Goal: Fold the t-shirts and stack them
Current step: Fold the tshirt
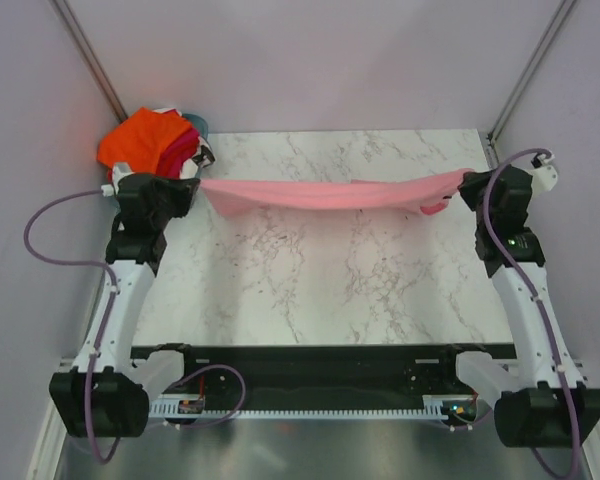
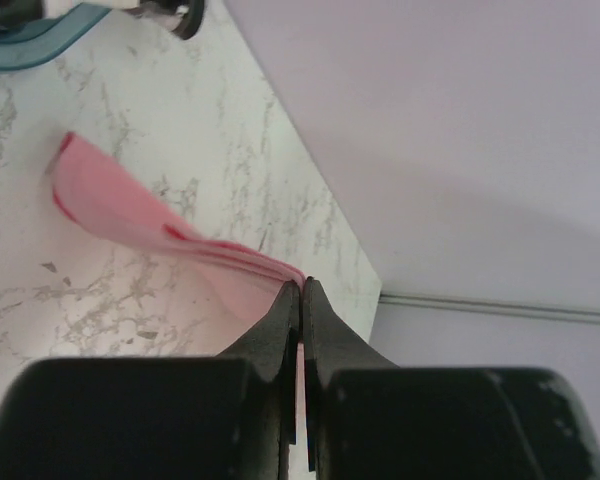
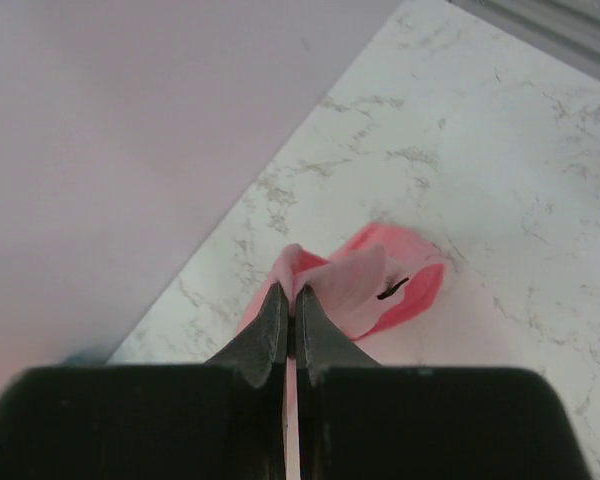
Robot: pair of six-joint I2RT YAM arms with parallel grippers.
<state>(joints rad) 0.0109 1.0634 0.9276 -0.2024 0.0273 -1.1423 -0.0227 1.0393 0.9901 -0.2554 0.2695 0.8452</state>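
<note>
A light pink t-shirt (image 1: 330,194) hangs stretched in a long band above the far part of the marble table (image 1: 310,290). My left gripper (image 1: 192,186) is shut on its left end; in the left wrist view (image 2: 300,288) the cloth (image 2: 130,205) runs away from the closed tips. My right gripper (image 1: 467,186) is shut on its right end; in the right wrist view (image 3: 288,293) a fold of pink cloth (image 3: 380,285) hangs past the tips. A heap of orange and red t-shirts (image 1: 150,140) lies at the far left corner.
A teal basket rim (image 2: 40,45) shows under the heap at the far left corner. Grey walls close in the table at the back and both sides, with metal posts (image 1: 90,60) at the back corners. The arm bases stand at the near edge.
</note>
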